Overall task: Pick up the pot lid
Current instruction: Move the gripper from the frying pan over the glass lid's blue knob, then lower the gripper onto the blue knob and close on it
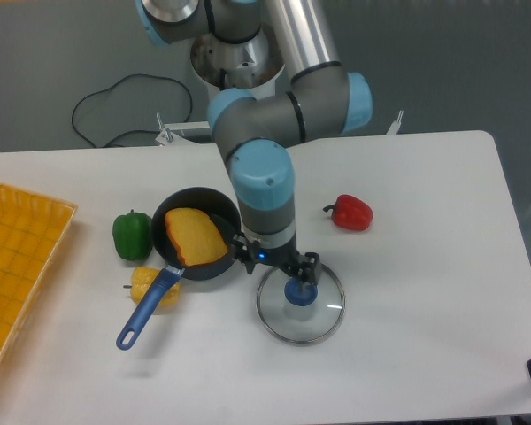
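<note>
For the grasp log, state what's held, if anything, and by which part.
Nothing: the open end effector is near the blue knob of the glass pot lid.
</note>
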You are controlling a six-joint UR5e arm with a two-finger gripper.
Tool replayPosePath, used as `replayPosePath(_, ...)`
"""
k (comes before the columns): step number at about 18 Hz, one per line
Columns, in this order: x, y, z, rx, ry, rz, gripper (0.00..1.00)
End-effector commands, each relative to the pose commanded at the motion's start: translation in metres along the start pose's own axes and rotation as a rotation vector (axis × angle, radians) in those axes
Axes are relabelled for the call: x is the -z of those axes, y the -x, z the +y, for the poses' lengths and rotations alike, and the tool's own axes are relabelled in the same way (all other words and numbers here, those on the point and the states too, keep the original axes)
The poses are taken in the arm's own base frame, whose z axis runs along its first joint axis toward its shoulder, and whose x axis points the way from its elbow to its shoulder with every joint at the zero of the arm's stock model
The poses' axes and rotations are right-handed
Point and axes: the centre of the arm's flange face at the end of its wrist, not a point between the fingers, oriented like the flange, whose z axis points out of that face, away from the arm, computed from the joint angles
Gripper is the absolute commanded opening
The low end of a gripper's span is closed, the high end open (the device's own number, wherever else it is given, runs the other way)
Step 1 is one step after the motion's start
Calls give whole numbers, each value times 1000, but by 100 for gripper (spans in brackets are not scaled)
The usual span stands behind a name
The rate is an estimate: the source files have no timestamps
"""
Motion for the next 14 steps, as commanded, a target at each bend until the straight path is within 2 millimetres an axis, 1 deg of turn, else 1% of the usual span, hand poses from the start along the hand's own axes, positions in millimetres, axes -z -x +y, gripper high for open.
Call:
replayPosePath(5,-13,16,-10,12,8,0,100)
replayPosePath(11,-28,29,-5,22,30,10,100)
replayPosePath(14,-36,30,-5,25,40,15,100)
